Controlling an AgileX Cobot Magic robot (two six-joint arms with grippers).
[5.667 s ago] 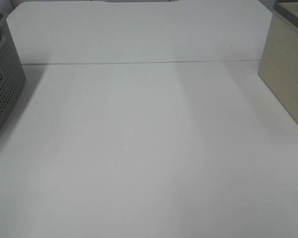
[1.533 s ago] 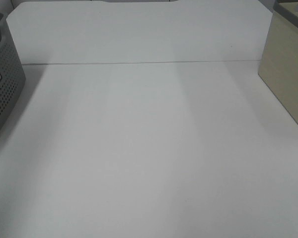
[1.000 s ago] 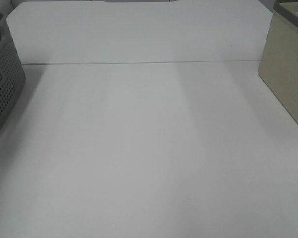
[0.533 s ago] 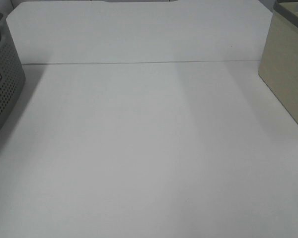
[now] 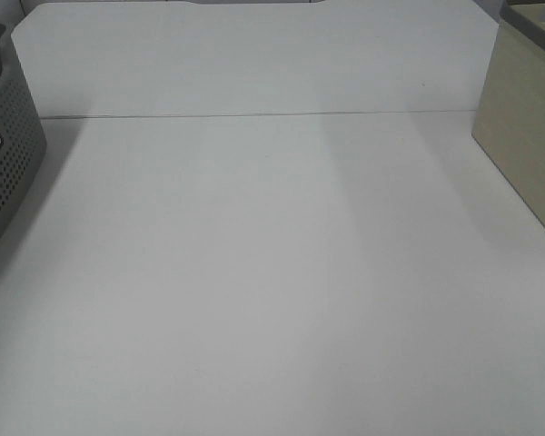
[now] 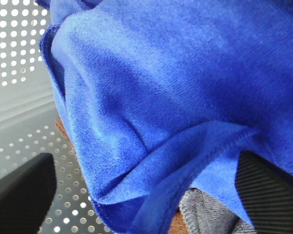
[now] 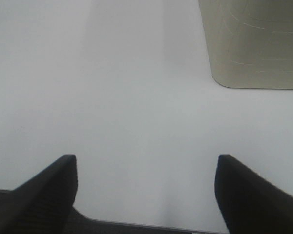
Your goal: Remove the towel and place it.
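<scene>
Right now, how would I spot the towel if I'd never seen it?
Find the grey holey basket at the left edge of the white table. Bunched up inside it is the towel, fluffy and bright blue, unlike the dull grey cloth tucked beneath it.

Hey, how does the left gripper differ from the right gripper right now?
The left gripper has the blue towel bunched between its fingers; the right gripper has nothing between its own. The left gripper is at the perforated grey basket; the right gripper hangs over the white table, near a beige box. Both have dark fingers spread wide apart.
</scene>
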